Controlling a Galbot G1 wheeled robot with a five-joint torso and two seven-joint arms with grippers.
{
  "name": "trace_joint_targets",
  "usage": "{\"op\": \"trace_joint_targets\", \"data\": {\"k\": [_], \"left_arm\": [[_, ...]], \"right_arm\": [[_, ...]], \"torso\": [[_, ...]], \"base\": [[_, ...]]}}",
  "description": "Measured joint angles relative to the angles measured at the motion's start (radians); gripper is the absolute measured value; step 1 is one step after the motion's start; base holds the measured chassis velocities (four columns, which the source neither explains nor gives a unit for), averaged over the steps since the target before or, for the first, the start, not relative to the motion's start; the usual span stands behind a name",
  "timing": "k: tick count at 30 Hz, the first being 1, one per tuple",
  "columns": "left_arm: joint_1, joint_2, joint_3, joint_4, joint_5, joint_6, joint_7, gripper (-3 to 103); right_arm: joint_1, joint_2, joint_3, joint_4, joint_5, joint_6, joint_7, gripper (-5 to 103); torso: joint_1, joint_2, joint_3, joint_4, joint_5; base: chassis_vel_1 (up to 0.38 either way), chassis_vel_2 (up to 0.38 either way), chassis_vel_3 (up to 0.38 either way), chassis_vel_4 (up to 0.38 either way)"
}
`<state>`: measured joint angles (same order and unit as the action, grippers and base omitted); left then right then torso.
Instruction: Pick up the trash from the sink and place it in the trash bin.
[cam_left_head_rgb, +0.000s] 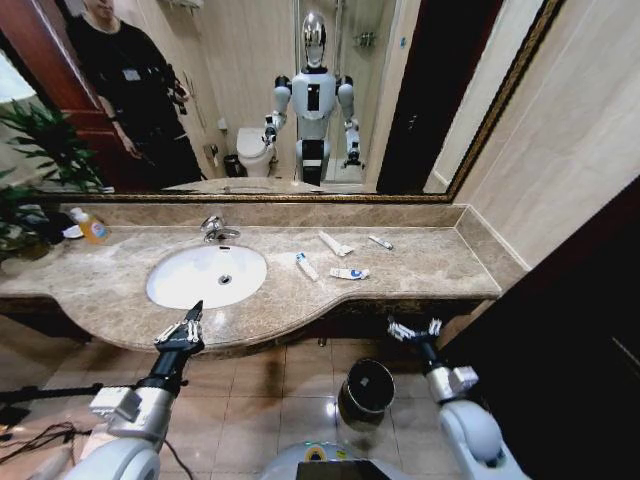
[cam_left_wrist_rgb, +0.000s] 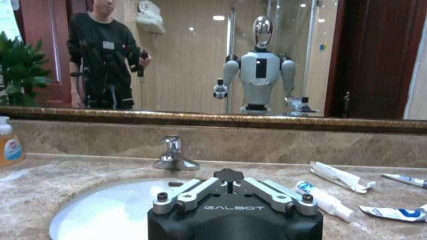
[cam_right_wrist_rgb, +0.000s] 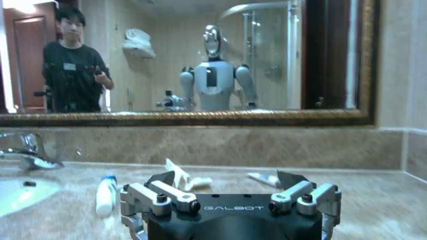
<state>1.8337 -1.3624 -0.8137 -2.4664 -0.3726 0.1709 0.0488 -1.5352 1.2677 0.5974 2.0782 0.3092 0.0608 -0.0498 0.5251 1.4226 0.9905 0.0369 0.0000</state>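
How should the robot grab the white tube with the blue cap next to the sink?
Probably best across the middle of the white tube with the blue cap, coming straight down from above. It lies flat on the beige marble counter, long and thin, so fingers should close across its narrow width. The open right gripper seems nearer.

Open counter (cam_left_head_rgb: 420, 262) around scattered tubes (cam_left_head_rgb: 349, 273)
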Motion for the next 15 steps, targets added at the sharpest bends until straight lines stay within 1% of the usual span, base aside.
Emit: {"op": "trace_joint_targets", "data": {"k": [2, 3, 7, 11, 15], "left_arm": [[0.0, 0.0, 0.0, 0.0, 0.0, 0.0, 0.0, 0], [0.0, 0.0, 0.0, 0.0, 0.0, 0.0, 0.0, 0], [0.0, 0.0, 0.0, 0.0, 0.0, 0.0, 0.0, 0], [0.0, 0.0, 0.0, 0.0, 0.0, 0.0, 0.0, 0], [0.0, 0.0, 0.0, 0.0, 0.0, 0.0, 0.0, 0]], "right_arm": [[0.049, -0.018, -0.025, -0.007, 0.0, -0.032, 0.009, 100], [0.049, -0.018, -0.025, -0.007, 0.0, -0.032, 0.009, 100], [0.093, -0.06, -0.072, -0.016, 0.009, -0.11, 0.004, 100], [0.145, -0.086, -0.115, -0.057, 0.011, -0.129, 0.001, 100], [0.187, -0.097, -0.138, -0.086, 0.02, -0.142, 0.003, 100]], "torso": [[0.0, 0.0, 0.0, 0.0001, 0.0], [0.0, 0.0, 0.0, 0.0001, 0.0], [0.0, 0.0, 0.0, -0.0001, 0.0], [0.0, 0.0, 0.0, -0.0001, 0.0001], [0.0, 0.0, 0.0, -0.0001, 0.0001]], "base": [[0.0, 0.0, 0.0, 0.0], [0.0, 0.0, 0.0, 0.0], [0.0, 0.0, 0.0, 0.0], [0.0, 0.0, 0.0, 0.0], [0.0, 0.0, 0.0, 0.0]]}}
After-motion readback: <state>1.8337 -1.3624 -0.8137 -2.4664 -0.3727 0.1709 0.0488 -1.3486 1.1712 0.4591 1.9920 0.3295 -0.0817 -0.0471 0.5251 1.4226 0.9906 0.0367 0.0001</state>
